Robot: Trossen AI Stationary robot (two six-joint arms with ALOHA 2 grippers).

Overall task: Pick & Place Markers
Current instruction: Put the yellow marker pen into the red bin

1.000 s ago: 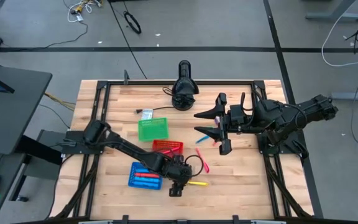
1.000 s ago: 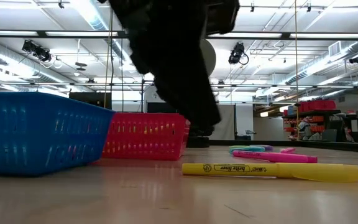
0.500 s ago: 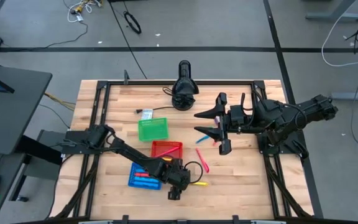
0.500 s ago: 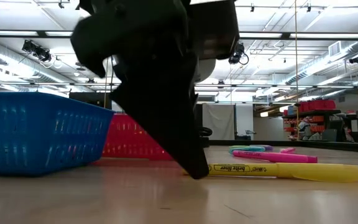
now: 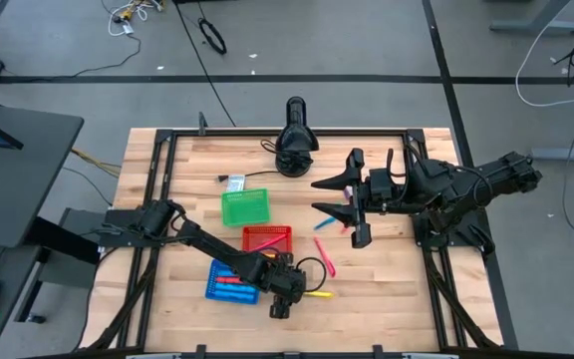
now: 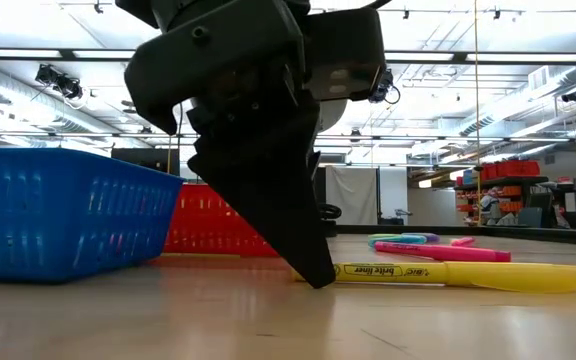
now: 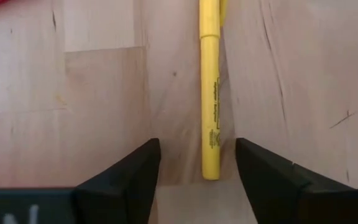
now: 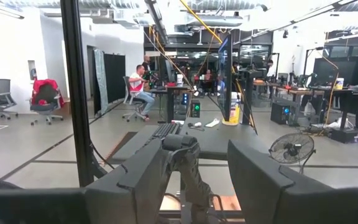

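A yellow marker (image 7: 209,93) lies flat on the wood, and my open left gripper (image 7: 196,144) points down with a finger on either side of its near end, touching nothing. In the low view one left finger (image 6: 286,215) reaches down to the table beside the yellow marker (image 6: 438,274). In the high view my left gripper (image 5: 281,300) stands by the blue basket's corner. Two pink markers (image 5: 326,264) and a blue one (image 5: 321,245) lie loose farther off. Several markers (image 5: 235,284) lie in the blue basket. My right gripper (image 5: 325,197) hangs open above the table's right half.
Green basket (image 5: 245,207), red basket (image 5: 268,237) and blue basket (image 5: 231,282) stand in a slanting row left of the loose markers. A black device (image 5: 295,140) sits at the far edge. A small white tag (image 5: 234,182) lies near the green basket. Bare wood lies along the near edge.
My left gripper has come down toward the table and shifted slightly toward the near edge, until its fingers stand at the yellow marker's end. The markers and baskets have stayed where they were.
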